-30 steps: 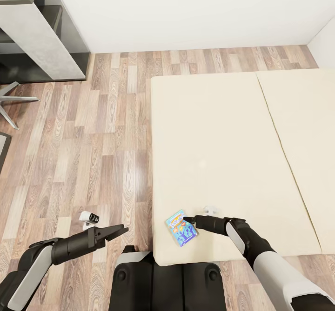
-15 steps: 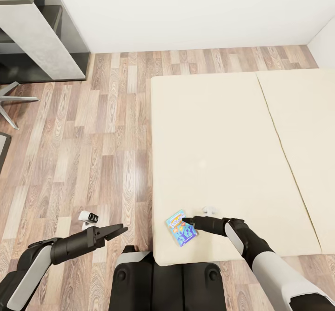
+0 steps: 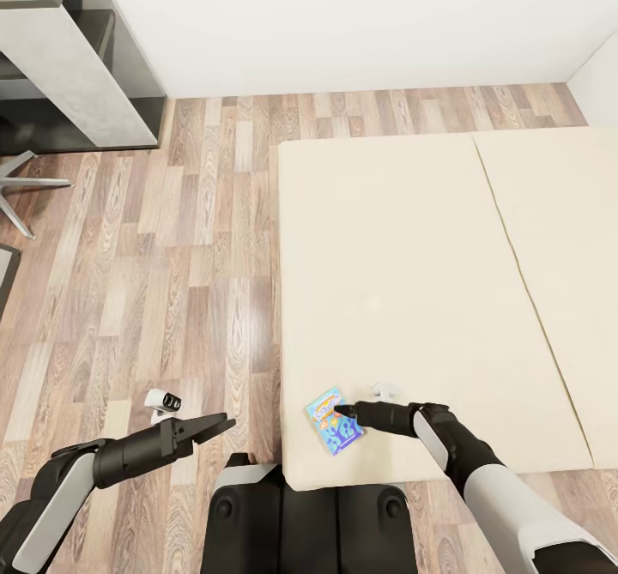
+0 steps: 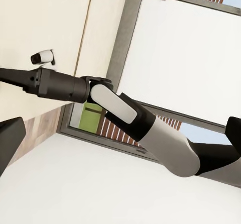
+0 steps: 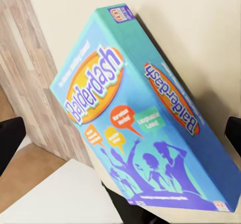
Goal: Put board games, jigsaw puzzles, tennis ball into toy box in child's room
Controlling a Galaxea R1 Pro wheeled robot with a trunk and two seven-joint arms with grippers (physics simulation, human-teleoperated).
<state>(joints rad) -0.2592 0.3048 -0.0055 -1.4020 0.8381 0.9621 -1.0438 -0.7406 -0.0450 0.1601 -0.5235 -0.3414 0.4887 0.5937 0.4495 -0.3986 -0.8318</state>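
Near the bed's [image 3: 412, 282] front left corner, the small blue board game [image 3: 334, 420] lies flat on the beige mattress.
Its long axis runs slantwise to the bed's left edge, the title end toward the headward side and that edge. My right gripper [image 3: 342, 408] sits at the box's right side, jaws spread wide above the box, not yet around it. My left gripper [image 3: 219, 425] hangs over the wood floor [image 3: 172, 239] beside the bed; whether its jaws are parted I cannot tell.
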